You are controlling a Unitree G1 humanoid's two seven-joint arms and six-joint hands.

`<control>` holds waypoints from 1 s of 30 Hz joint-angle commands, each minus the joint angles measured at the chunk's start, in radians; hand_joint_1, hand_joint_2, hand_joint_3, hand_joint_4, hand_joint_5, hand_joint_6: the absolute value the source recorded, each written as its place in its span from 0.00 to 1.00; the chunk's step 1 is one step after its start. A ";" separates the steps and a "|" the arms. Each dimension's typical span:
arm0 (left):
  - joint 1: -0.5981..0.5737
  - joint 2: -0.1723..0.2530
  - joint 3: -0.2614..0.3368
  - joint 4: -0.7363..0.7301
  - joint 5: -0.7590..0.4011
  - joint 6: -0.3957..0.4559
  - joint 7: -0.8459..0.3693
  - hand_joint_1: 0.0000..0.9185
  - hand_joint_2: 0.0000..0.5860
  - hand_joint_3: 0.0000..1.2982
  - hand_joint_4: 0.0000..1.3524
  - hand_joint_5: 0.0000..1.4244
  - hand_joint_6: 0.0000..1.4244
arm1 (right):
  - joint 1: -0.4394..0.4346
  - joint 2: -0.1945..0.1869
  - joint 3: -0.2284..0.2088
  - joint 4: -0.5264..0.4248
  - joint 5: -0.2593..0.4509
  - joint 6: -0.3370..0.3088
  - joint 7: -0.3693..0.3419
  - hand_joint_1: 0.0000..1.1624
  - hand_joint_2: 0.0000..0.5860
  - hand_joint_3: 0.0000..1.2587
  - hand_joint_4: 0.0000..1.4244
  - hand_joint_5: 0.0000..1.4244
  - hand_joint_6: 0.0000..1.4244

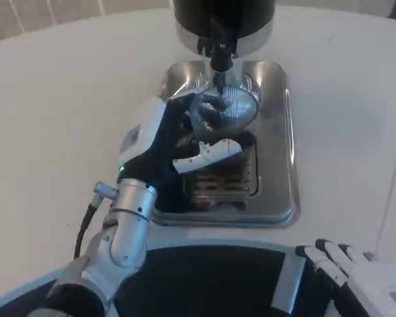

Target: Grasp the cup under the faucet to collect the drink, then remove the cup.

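One cup (pixel 223 109) under faucet (pixel 219 49) | left hand (pixel 168 142) fingers holding it | right hand (pixel 356 281) fingers spread

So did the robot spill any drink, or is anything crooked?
Nothing stands out. The cup sits under the faucet on the metal tray, with the left hand around it. No puddle shows on the tray or table. The right hand waits low at the near edge.

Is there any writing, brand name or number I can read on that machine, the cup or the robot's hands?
None can be read.
The right hand has a small grey patch on its back, too blurred to read.
The dispenser, cup, tray and left hand show no lettering.
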 commanded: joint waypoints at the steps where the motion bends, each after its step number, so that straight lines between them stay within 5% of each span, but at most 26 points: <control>1: 0.046 0.009 -0.002 -0.006 0.016 -0.005 0.054 0.60 0.23 0.72 0.77 0.88 0.37 | -0.053 0.130 0.029 -0.015 -0.005 0.029 0.007 0.25 0.91 0.06 0.00 0.00 0.00; 30: 0.222 0.171 0.129 -0.199 -0.087 -0.228 -0.087 0.63 0.11 0.74 0.85 0.93 0.42 | -0.201 0.046 0.073 -0.015 -0.029 0.208 0.047 0.22 0.90 0.04 0.00 0.00 0.00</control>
